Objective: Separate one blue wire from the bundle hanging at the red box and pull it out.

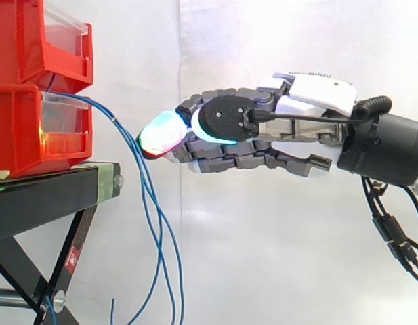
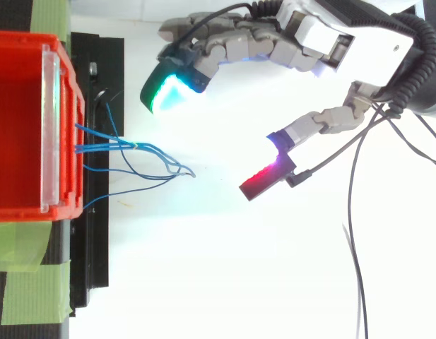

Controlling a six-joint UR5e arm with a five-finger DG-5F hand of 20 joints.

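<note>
A bundle of blue wires hangs from the front of the lower red bin and trails down past the black stand. The robot hand reaches towards it with fingers and thumb spread wide, holding nothing, apparently just clear of the wires.

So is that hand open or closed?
Open: the hand has fingers and thumb spread apart, no blue wires between them.

I can read nothing; the red sticker on the black stand, at eight o'clock, bears marks too small to tell.
</note>
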